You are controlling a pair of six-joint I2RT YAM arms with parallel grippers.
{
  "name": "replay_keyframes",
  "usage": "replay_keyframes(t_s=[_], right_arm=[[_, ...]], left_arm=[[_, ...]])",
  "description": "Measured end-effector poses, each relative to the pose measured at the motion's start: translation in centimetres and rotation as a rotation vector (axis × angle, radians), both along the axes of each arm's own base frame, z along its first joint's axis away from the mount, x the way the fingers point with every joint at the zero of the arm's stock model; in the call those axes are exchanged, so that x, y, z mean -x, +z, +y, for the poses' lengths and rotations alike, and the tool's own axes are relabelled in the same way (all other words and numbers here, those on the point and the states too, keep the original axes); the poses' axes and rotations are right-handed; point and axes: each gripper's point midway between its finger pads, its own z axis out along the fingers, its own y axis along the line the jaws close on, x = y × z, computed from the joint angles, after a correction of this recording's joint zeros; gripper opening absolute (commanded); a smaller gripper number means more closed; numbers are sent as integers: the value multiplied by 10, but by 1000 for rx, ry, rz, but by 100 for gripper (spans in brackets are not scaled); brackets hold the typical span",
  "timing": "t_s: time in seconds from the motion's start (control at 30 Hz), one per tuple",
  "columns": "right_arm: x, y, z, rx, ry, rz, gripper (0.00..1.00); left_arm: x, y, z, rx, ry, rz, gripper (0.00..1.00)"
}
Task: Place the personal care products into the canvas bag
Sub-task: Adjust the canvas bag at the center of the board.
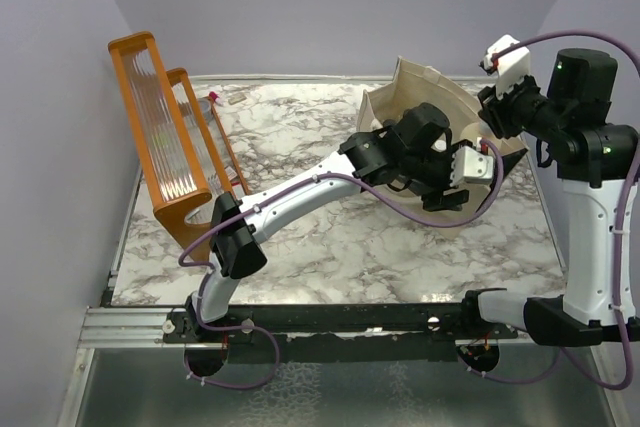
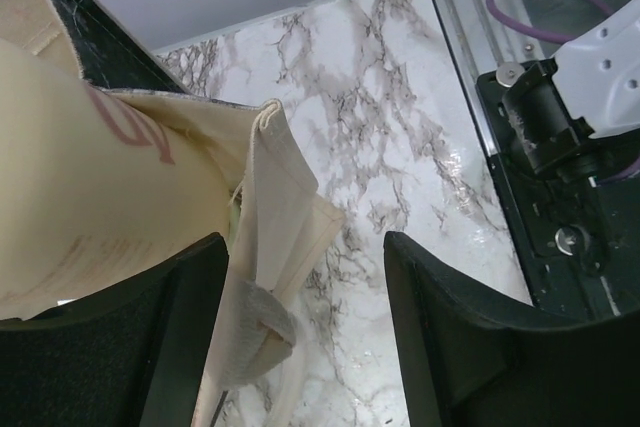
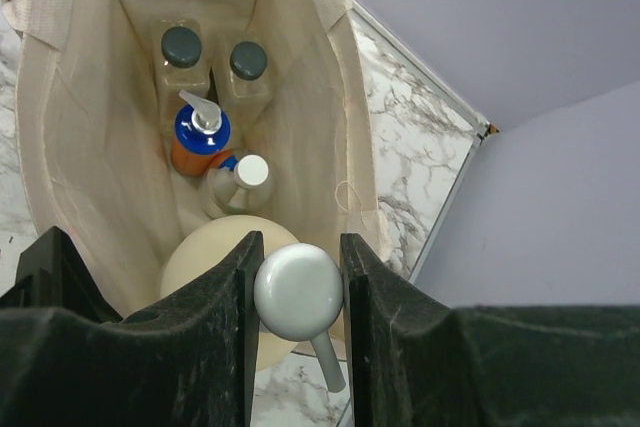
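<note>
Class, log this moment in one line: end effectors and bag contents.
left end effector: open around bag edge | right end effector: shut on cream bottle's white pump head over bag | other bottles inside

- Surface (image 1: 330, 237): rack (image 1: 160, 147) at far left; canvas bag (image 1: 420, 82) at far right.
- Inside the bag: two capped bottles (image 3: 181, 47) side by side at one end; pump-topped bottle (image 3: 200, 142) next; small capped bottle (image 3: 245, 177) touching it.
- Right tool (image 3: 298, 247): above the bag's mouth, cream bottle's white pump head between its fingers.
- Left tool (image 2: 305, 277): at the bag's rim, cloth between its parted fingers.

Open canvas bag (image 3: 90, 117), four bottles (image 3: 200, 137) inside; cream bottle (image 3: 297, 290) at its mouth.
</note>
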Motion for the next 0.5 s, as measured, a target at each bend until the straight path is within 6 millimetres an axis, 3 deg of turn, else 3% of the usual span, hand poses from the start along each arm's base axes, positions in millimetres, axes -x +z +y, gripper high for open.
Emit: replay_keyframes(t_s=[0.13,0.47,0.5], right_arm=[[-1,-7,0,8,3,17,1],[-4,-27,-8,56,-18,73,1],[-4,-30,-10,65,-22,80,1]], left_arm=[[-4,-11,-6,-14,8,-26,51],[-10,-19,-16,-14,17,-43,1],[-11,-19,-16,-12,19,-44,0]])
